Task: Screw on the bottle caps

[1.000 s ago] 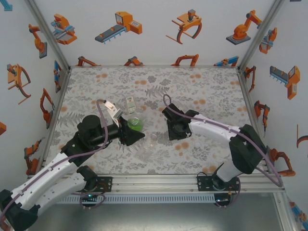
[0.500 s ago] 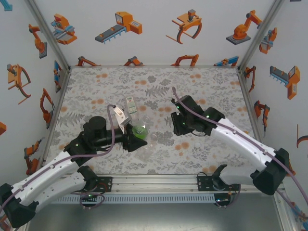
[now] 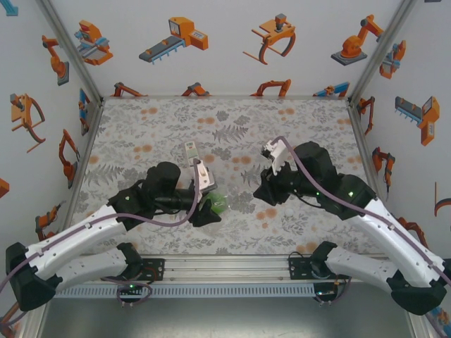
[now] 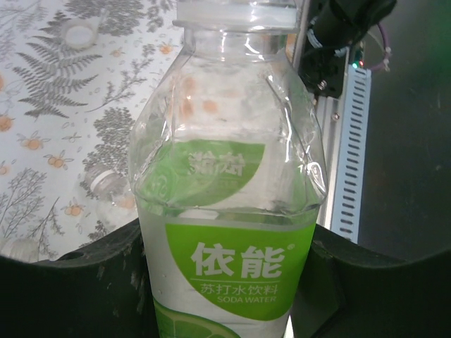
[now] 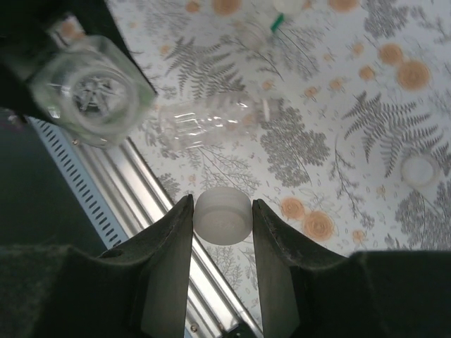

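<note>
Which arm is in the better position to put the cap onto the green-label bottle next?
Right. The right gripper pinches a white cap; the left gripper is busy holding the green-label bottle, so it should probably only steady it.

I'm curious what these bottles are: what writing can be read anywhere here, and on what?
"依能": green-labelled bottle, big white characters.
"苏打水饮料": same label, beneath.
"SODA WATER": same label, bottom line.
Pale print showing through from its far side: unreadable.
White-and-green labelled bottle, in the overhead view: print too small to read.
</note>
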Action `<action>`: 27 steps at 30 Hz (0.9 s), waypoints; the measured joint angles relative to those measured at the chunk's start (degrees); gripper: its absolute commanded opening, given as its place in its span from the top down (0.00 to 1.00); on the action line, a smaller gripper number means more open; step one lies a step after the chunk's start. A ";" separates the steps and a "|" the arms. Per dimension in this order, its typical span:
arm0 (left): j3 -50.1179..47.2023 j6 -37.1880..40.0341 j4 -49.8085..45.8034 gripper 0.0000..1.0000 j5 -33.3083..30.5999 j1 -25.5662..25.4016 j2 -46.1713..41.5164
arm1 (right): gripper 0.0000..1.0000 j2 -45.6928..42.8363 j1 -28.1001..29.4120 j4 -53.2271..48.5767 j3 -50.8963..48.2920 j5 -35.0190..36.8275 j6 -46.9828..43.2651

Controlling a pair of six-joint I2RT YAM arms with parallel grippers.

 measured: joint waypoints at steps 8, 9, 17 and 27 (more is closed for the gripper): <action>3.39 5.68 -5.07 1.00 -3.21 -5.77 2.78 | 1.00 -3.56 0.00 0.57 -0.02 -11.34 -6.36; 3.76 6.10 -5.46 1.00 -3.67 -6.32 3.15 | 1.00 -3.98 0.00 0.72 -0.04 -12.41 -7.06; 5.03 8.57 -6.36 1.00 -5.99 -9.03 4.94 | 1.00 -5.11 0.00 1.01 -0.07 -18.36 -12.90; 6.60 9.40 -6.32 1.00 -6.34 -12.57 5.99 | 1.00 -5.73 0.00 0.74 -1.14 -24.33 -17.44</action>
